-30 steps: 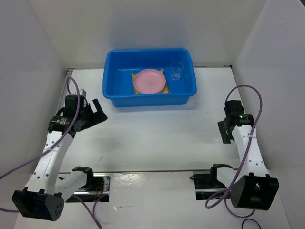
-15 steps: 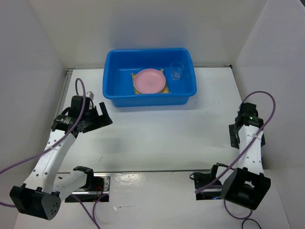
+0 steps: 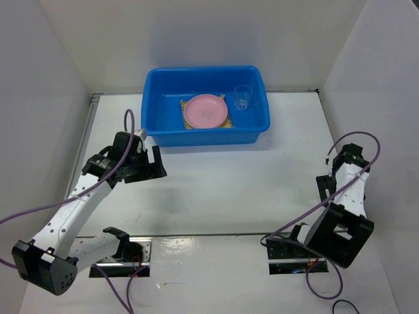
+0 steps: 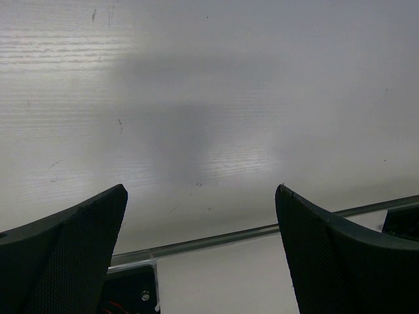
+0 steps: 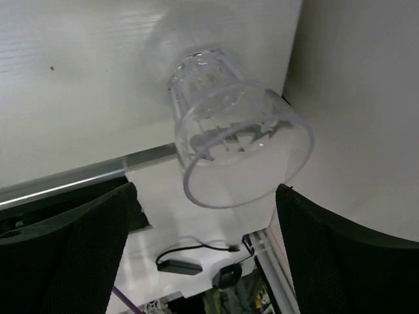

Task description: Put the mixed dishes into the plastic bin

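Blue bin (image 3: pixel 203 138) holds a pink plate (image 3: pixel 205 110) covering most of a woven mat (image 3: pixel 184 104), plus a clear cup (image 3: pixel 242 98). Left gripper (image 4: pixel 200 196) gapes empty; right gripper (image 5: pixel 201 188), spread wide, faces a second cup (image 5: pixel 229 124), seemingly upright, by the wall (image 5: pixel 357 98).

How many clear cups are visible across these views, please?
2. One clear cup stands in the blue bin; a second cup is by the wall, before the right end effector.

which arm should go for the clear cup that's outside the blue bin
Right. The clear cup lies framed between the open fingers of the right gripper, beside the side wall. The left gripper, also open, has only table in its view.
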Controlling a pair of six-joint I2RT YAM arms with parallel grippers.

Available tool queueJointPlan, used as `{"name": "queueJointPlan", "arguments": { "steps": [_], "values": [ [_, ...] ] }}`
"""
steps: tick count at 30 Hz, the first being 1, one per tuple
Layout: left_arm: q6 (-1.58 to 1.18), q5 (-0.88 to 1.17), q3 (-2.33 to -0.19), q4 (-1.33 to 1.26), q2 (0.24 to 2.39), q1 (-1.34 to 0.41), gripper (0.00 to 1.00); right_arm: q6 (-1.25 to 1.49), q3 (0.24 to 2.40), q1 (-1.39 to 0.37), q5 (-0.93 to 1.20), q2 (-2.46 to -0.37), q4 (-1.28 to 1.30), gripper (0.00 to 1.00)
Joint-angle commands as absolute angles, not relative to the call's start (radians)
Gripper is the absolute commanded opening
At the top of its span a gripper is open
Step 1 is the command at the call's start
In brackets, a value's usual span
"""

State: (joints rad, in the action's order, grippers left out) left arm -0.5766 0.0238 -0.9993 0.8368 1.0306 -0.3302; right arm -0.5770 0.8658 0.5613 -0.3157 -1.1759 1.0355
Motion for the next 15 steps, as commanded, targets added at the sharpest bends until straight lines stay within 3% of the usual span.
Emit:
{"name": "queueJointPlan", "arguments": {
  "steps": [1,3,6,7,10,15],
  "values": [
    [-0.563,0.032,-1.011,0.805,1.023,-0.336,1.0,-0.649,0.884,0.568,-0.278,-1.227,1.014,0.89],
    [-0.563,0.032,-1.011,0.805,1.014,-0.336,1.0,-0.663,0.884,0.568,-0.278,-1.284,1.005,0.8],
    [-0.563,0.032,-1.011,0.805,1.014,-0.336,1.0,-0.663,0.864,0.568,-0.278,-1.363,1.005,0.5],
    [-0.563,0.022,-1.011,0.805,1.005,-0.336,1.0,-0.663,0.864,0.578,-0.278,-1.377,1.005,0.29],
    [-0.563,0.021,-1.011,0.805,1.005,-0.336,1.0,-0.663,0.89,0.601,-0.252,-1.387,1.021,0.0],
    [-0.563,0.021,-1.011,0.805,0.996,-0.327,1.0,-0.573,1.283,0.496,-0.146,-1.33,1.219,0.0]
  ]
}}
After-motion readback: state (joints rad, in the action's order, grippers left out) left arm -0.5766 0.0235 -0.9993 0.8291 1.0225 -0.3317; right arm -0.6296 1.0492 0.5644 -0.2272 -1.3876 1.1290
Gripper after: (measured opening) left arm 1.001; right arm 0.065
